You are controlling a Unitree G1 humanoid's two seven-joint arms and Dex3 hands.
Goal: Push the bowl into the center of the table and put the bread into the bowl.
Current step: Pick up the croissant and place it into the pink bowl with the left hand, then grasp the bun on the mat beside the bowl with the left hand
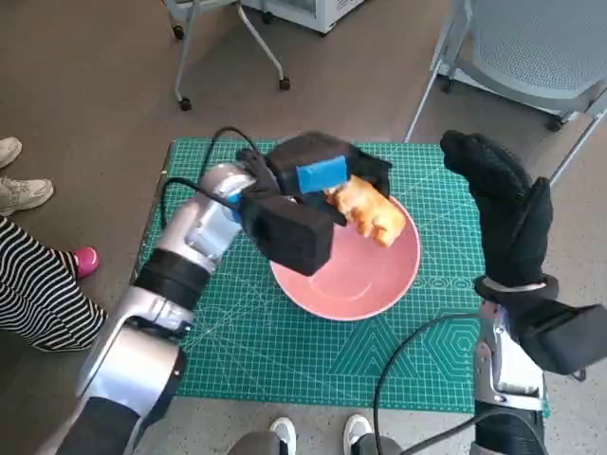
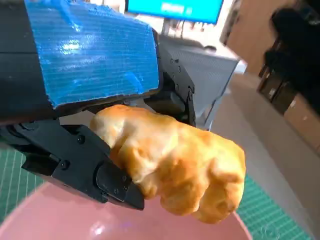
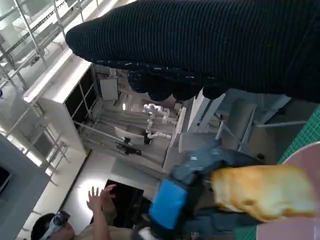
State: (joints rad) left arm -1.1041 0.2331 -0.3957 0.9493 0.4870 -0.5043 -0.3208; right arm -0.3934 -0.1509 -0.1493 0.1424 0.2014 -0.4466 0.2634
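Observation:
A pink bowl (image 1: 351,270) sits near the middle of the green cutting mat. My left hand (image 1: 318,171) hovers over the bowl's far rim and grips a golden piece of bread (image 1: 372,210), held just above the bowl's inside. Close up, the bread (image 2: 175,162) sits between the black fingers (image 2: 90,165) with the bowl rim (image 2: 60,220) right beneath. My right hand (image 1: 503,204) is raised at the mat's right side, fingers extended, holding nothing. From the right wrist, the glove (image 3: 200,45) spans the top, with the bread (image 3: 262,190) and left hand (image 3: 172,202) beyond.
The green cutting mat (image 1: 237,332) covers the small table. Chair legs (image 1: 228,47) and a grey chair (image 1: 531,47) stand beyond the table's far side. A person's striped trouser leg and shoes (image 1: 19,190) are at the left; another person (image 3: 80,225) appears in the right wrist view.

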